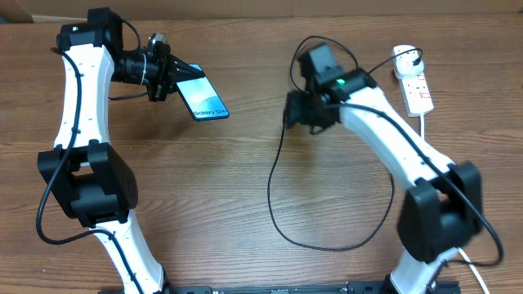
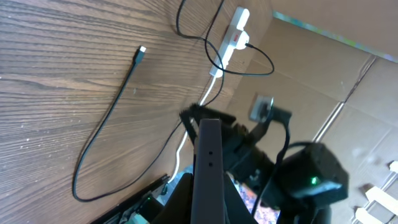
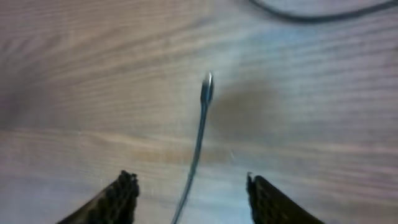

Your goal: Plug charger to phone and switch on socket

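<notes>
My left gripper (image 1: 163, 72) is shut on the phone (image 1: 204, 98) and holds it tilted above the table at the far left, its "Galaxy" screen showing. In the left wrist view the phone (image 2: 210, 155) is seen edge-on between my fingers (image 2: 209, 202). The charger, a thin black cable (image 1: 274, 188), loops over the table to a white plug in the socket (image 1: 417, 88) at the far right. My right gripper (image 1: 294, 113) is open above the cable's connector end. In the right wrist view the cable runs between my open fingers (image 3: 189, 183) and its connector tip (image 3: 207, 87) lies ahead on the wood.
The socket's thick white cord (image 1: 425, 126) runs down the right side under my right arm. The left wrist view also shows the connector tip (image 2: 142, 51), the socket (image 2: 235, 34) and my right arm (image 2: 305, 177). A cardboard wall (image 1: 245, 8) lines the far edge.
</notes>
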Controlling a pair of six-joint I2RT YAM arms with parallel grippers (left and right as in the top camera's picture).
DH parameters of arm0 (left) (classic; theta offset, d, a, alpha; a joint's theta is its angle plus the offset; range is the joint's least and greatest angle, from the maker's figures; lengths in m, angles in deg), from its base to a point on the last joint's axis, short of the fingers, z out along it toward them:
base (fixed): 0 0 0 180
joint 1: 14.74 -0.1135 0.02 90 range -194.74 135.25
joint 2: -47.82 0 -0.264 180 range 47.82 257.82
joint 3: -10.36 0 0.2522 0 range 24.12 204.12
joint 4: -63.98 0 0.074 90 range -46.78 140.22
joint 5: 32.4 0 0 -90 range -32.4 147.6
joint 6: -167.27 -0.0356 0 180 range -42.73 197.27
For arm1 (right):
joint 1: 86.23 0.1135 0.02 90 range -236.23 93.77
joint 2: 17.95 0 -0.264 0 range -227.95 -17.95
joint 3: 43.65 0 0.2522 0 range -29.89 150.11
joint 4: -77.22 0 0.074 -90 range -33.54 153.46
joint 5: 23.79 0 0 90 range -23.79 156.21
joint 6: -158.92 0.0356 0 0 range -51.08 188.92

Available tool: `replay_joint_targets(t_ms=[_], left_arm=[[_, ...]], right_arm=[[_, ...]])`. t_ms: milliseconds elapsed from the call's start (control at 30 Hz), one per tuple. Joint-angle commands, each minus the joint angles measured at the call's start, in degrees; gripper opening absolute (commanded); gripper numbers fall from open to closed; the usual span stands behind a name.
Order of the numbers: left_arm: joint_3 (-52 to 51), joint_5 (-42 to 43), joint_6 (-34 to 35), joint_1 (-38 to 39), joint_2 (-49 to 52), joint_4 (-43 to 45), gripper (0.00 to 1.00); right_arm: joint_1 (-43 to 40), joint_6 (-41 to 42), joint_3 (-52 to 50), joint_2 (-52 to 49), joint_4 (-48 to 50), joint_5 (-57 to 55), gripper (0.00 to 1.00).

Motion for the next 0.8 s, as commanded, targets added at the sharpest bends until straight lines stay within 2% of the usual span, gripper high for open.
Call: replay_joint_targets(t_ms=[0,300,767], left_arm=[[1.1,3.3,-1.3,-0.5,-0.6,-0.2,0.04],[1.1,3.2,-1.3,-0.4,-0.6,-0.2,0.04],[1.1,3.2,-1.2,-0.4,-0.6,-0.2,0.04]], right_arm=[[-0.4,0.0,5.4,-6.4,-0.5,-3.7,0.52],[-0.4,-1.2,7.4,-11.9,3.0,-6.0,0.39],[2.5,2.4,4.7,-12.9,4.6,-6.4,0.29]])
